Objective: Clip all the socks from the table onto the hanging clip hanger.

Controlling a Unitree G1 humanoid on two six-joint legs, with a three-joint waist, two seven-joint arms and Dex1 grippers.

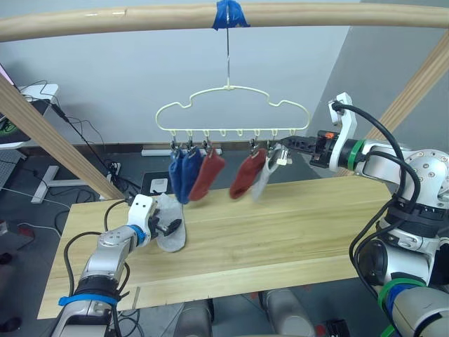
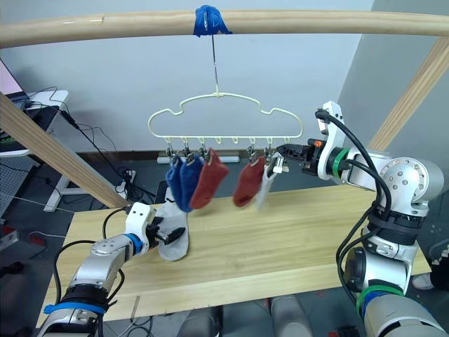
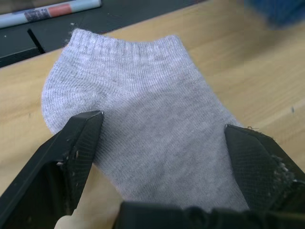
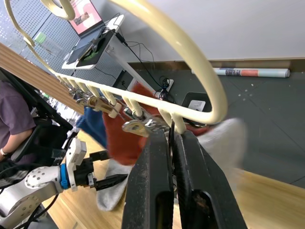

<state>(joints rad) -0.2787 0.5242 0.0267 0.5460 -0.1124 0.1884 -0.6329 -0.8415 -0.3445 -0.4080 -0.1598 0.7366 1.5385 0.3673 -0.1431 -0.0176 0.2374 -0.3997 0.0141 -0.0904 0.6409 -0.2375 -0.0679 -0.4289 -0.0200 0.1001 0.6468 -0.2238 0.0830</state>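
Sock (image 3: 152,124), light grey, soft limp knit, flat on table (image 1: 280,232) below clip hanger (image 1: 231,112); my left gripper (image 3: 162,143) spread astride it. I'd pinch it below the cuff. Right gripper (image 4: 172,157) closed beside hanger's end clip.

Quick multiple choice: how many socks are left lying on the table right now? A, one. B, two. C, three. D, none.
A: a single grey sock lies on the table, between the open fingers of the left tool; the other five socks, two blue, two red and one grey, hang from the hanger.
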